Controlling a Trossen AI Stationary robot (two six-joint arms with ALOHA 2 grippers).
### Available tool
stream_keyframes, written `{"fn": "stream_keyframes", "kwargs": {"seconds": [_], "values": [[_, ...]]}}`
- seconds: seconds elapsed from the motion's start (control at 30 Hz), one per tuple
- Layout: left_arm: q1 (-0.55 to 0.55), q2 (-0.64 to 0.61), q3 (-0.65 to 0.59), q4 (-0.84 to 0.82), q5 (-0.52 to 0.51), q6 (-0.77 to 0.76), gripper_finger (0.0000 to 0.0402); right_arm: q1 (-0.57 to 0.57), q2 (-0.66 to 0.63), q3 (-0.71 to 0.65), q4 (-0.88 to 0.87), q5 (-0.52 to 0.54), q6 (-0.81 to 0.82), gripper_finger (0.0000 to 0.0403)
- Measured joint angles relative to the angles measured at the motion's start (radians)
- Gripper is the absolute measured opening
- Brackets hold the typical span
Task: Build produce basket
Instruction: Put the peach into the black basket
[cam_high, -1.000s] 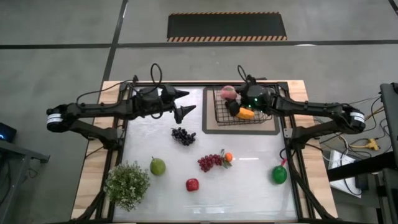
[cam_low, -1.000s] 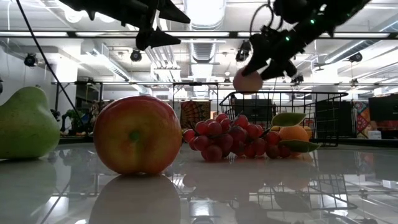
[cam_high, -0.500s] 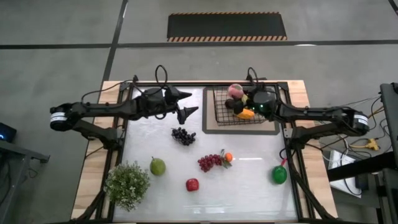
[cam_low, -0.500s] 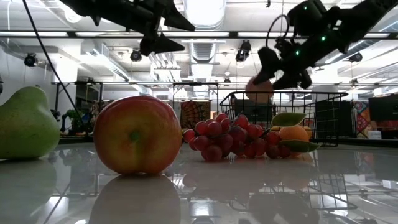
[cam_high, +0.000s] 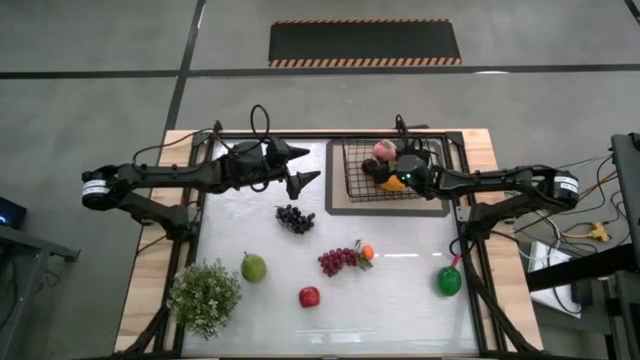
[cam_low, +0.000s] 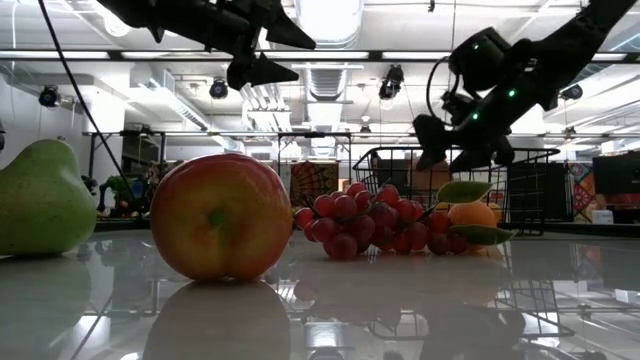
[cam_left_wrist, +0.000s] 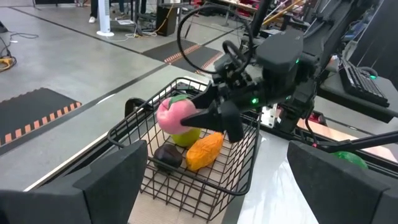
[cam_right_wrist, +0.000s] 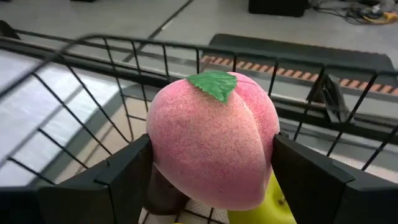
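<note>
While gripped, peach (cam_right_wrist: 213, 144) between end effector (cam_right_wrist: 211, 177) fingers.

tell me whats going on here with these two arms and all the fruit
The right gripper holds a pink peach inside the black wire basket, over an orange mango and other fruit already there. The left gripper hangs open above the table. Dark grapes, red grapes, a pear and a red apple lie outside the basket.

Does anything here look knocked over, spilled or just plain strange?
Nothing stands out. The right gripper holds the pink peach inside the basket, above an orange mango and a dark fruit. The rest of the fruit sits apart on the table, nothing damaged.
</note>
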Motion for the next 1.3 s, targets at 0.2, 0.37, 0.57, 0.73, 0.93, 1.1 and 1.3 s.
{"fn": "stream_keyframes", "kwargs": {"seconds": [0.2, 0.37, 0.57, 0.73, 0.93, 1.1, 1.3], "values": [[0.0, 0.0, 0.0, 0.0, 0.0, 0.0, 0.0369, 0.0, 0.07, 0.002, 0.05, 0.001, 0.015, 0.0291], [0.0, 0.0, 0.0, 0.0, 0.0, 0.0, 0.0369, 0.0, 0.088, 0.002, 0.05, 0.015, 0.029, 0.0315], [0.0, 0.0, 0.0, 0.0, 0.0, 0.0, 0.0369, 0.0, 0.077, 0.002, 0.038, 0.02, 0.04, 0.0324], [-0.001, 0.0, -0.001, -0.001, 0.0, 0.0, 0.0369, 0.0, 0.053, 0.002, 0.037, 0.019, 0.028, 0.0323], [-0.001, 0.0, -0.001, -0.001, 0.0, 0.0, 0.0369, 0.0, 0.043, 0.003, 0.029, 0.025, 0.016, 0.0327], [-0.001, 0.0, -0.001, -0.001, 0.0, 0.0, 0.0369, 0.0, 0.062, 0.003, 0.029, 0.025, 0.019, 0.0326], [0.0, 0.0, -0.001, -0.001, 0.0, -0.001, 0.0369, 0.0, 0.043, 0.008, 0.005, 0.017, 0.029, 0.0325]]}}
